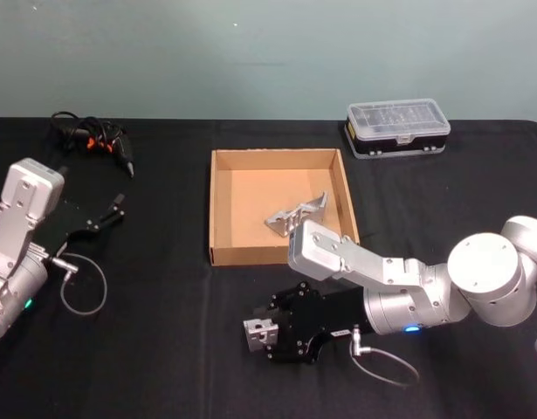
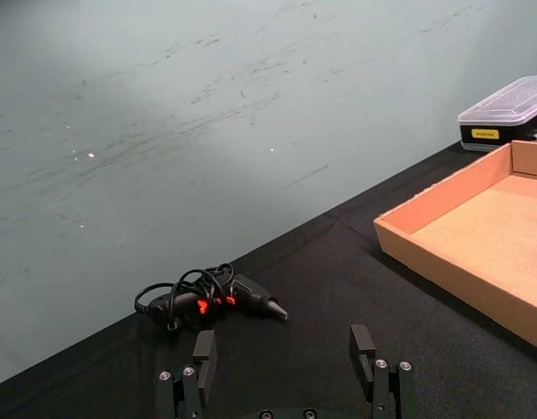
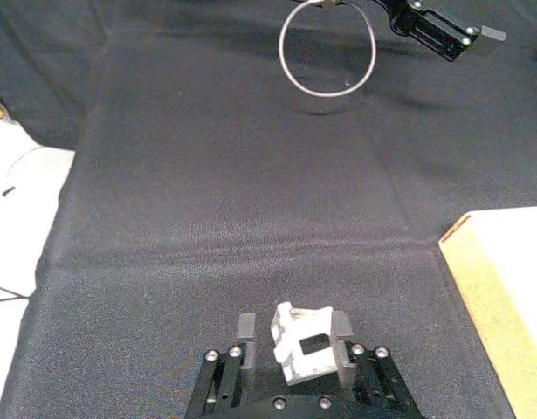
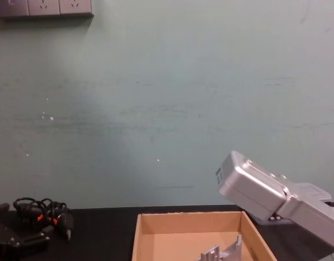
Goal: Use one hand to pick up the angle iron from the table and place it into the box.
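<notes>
right gripper low over the surface near the box, arm bent leftward, closing on an angle iron; left gripper parked, fingers apart

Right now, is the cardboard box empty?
No, in the head view one angle iron already lies inside the box, near its right wall, while the right gripper is closing on another angle iron on the table.

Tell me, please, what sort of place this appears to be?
Probably a robot test bench in a lab or workshop: a black-draped table against a bare wall, holding a cardboard box, a plastic parts case and a corded tool.
</notes>
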`<state>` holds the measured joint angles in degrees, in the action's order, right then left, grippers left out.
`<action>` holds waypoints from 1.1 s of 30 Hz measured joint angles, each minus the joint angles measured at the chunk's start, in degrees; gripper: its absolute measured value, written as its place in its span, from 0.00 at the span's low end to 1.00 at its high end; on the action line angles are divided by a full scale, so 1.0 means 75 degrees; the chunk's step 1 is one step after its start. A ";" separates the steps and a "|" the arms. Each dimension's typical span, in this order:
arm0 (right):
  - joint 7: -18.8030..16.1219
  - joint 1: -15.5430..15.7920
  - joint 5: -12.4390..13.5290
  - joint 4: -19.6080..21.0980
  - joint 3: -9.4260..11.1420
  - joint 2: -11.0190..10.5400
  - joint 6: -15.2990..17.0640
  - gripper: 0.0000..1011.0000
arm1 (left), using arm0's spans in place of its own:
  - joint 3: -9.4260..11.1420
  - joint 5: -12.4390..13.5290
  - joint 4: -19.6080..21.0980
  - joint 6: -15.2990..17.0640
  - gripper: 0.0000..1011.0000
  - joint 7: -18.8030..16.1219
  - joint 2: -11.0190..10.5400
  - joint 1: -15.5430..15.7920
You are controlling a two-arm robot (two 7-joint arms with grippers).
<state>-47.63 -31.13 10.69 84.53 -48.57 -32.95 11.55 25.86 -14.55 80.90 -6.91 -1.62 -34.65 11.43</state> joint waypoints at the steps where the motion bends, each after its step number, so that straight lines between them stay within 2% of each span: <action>1: -0.0001 0.0004 -0.0010 -0.0003 0.0000 0.0007 -0.0007 0.52 | 0.0000 0.0000 0.0000 0.0000 0.99 0.0000 0.0000 0.0000; 2: -0.0001 0.0007 -0.0013 -0.0003 0.0000 0.0008 -0.0009 0.50 | 0.0000 0.0000 -0.0001 0.0000 0.99 0.0000 0.0000 0.0000; 3: -0.0003 0.0013 -0.0016 -0.0003 0.0000 0.0009 -0.0013 0.44 | 0.0000 0.0000 0.0000 0.0000 0.99 0.0000 0.0000 0.0000; 6: -0.0007 0.0022 -0.0023 -0.0002 0.0000 0.0009 -0.0019 0.39 | 0.0000 0.0000 0.0000 0.0000 0.99 0.0000 0.0000 0.0000; 7: -0.0007 0.0025 -0.0025 -0.0002 0.0000 0.0010 -0.0021 0.32 | 0.0000 0.0000 0.0000 0.0000 0.99 0.0000 0.0000 0.0000; 9: -0.0007 0.0037 -0.0030 0.0000 0.0000 0.0010 -0.0027 0.28 | 0.0000 0.0000 0.0000 0.0000 0.99 0.0000 0.0000 0.0000; 10: -0.0007 0.0045 -0.0034 0.0001 0.0000 0.0008 -0.0038 0.22 | 0.0000 0.0000 0.0000 0.0000 0.99 0.0000 0.0000 0.0000; 11: -0.0007 0.0049 -0.0036 0.0001 0.0000 0.0006 -0.0044 0.22 | 0.0000 0.0000 0.0000 0.0000 0.99 0.0000 0.0000 0.0000; 12: -0.0007 0.0054 -0.0038 0.0002 0.0002 0.0002 -0.0051 0.16 | 0.0000 0.0000 0.0000 0.0000 0.99 0.0000 0.0000 0.0000; 13: -0.0007 0.0054 -0.0038 0.0002 0.0002 0.0002 -0.0051 0.16 | 0.0000 0.0000 0.0000 0.0000 0.99 0.0000 0.0000 0.0000; 14: -0.0008 0.0057 -0.0039 0.0006 0.0006 -0.0002 -0.0054 0.11 | 0.0000 0.0000 0.0000 0.0000 0.99 0.0000 0.0000 0.0000; 16: -0.0009 0.0060 -0.0040 0.0012 0.0012 -0.0005 -0.0054 0.08 | 0.0000 0.0000 0.0000 0.0000 0.99 0.0000 0.0000 0.0000; 21: 0.0041 0.0118 0.0000 0.0112 0.0103 -0.0030 -0.0053 0.08 | 0.0000 0.0000 0.0000 0.0000 0.99 0.0000 0.0000 0.0000; 25: 0.0192 0.0227 0.0138 0.0306 0.0279 -0.0075 -0.0047 0.08 | 0.0000 0.0000 0.0000 0.0000 0.99 0.0000 0.0000 0.0000; 30: 0.0460 0.0387 0.0397 0.0608 0.0588 -0.0135 -0.0027 0.08 | 0.0000 0.0000 0.0000 0.0000 0.99 0.0000 0.0000 0.0000; 33: 0.0767 0.0547 0.0632 0.0842 0.0904 -0.0162 -0.0007 0.08 | 0.0000 0.0000 0.0000 0.0000 0.99 0.0000 0.0000 0.0000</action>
<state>-41.89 -27.03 15.43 90.85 -41.79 -34.17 11.49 25.86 -14.55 80.90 -6.91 -1.62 -34.65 11.44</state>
